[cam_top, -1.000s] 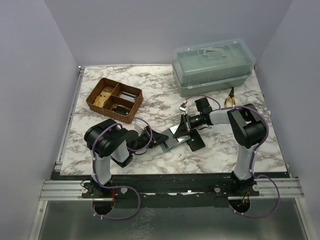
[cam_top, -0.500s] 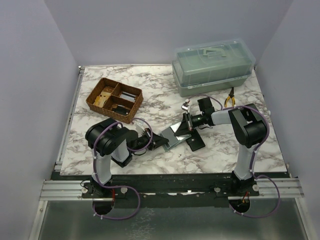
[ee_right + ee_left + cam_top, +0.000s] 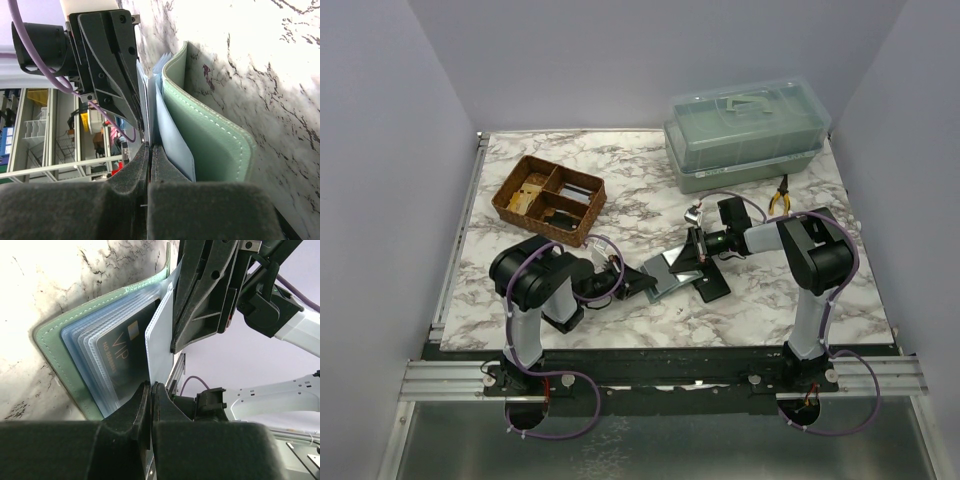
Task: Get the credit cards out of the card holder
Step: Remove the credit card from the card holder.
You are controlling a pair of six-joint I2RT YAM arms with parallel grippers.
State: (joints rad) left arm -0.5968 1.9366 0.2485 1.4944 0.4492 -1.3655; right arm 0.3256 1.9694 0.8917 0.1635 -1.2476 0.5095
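At the left of the marble bench (image 3: pixel 630 160) sits a wicker basket (image 3: pixel 502 198) with compartments. Near the front middle, the left end effector (image 3: pixel 151 391) is squeezed narrow on the lower edge of a pale blue sheet (image 3: pixel 160 337) with a dotted seam. Whether that sheet is a card or a sleeve cannot be told. The card holder (image 3: pixel 668 270) lies open between the two arms, its right side tilted up off the bench. Its clear sleeves (image 3: pixel 87 347) are fanned out, with a dark card (image 3: pixel 120 357) marked VIP in one of them. The right end effector (image 3: pixel 150 149) is pinched tight on the thin sleeve edges beside the green cover. A black wallet (image 3: pixel 713 286) lies just beside the holder, with pliers (image 3: pixel 780 193) and a lidded plastic box (image 3: pixel 745 135) farther back on the right
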